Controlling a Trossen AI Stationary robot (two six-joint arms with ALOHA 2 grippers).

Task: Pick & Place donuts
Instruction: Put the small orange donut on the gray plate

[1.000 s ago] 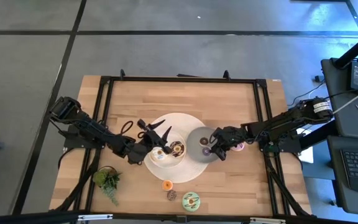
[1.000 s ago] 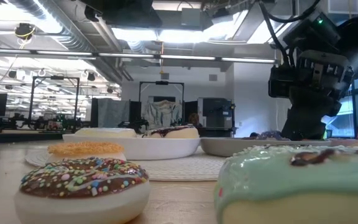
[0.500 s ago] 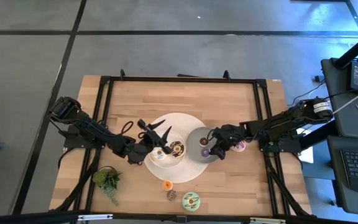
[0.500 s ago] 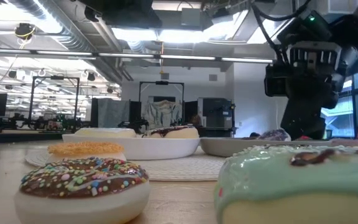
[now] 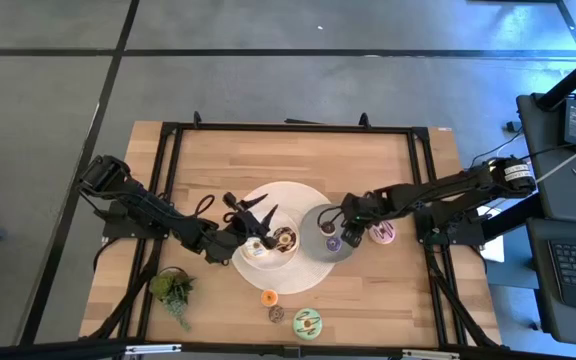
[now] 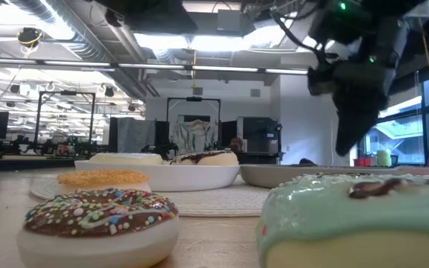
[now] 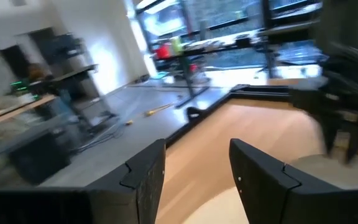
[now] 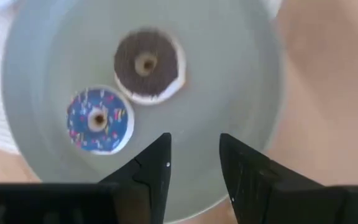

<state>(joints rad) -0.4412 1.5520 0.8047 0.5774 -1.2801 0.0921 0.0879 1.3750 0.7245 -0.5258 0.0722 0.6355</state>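
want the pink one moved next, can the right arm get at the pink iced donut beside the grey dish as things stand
Probably yes. The pink iced donut lies bare on the wooden table just beside the round grey dish, right under the right arm. The right gripper, open and empty, hovers over that dish close by.

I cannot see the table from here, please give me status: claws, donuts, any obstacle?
Right claw open, empty, over grey dish. Two donuts in it: chocolate, blue. Left claw open, empty, by white dish. Nothing blocking.

The right gripper [image 8: 194, 163] hung with its fingers parted and nothing between them, its arm stretched in from the right; the left gripper [image 7: 193, 174] waited open, pointing inward
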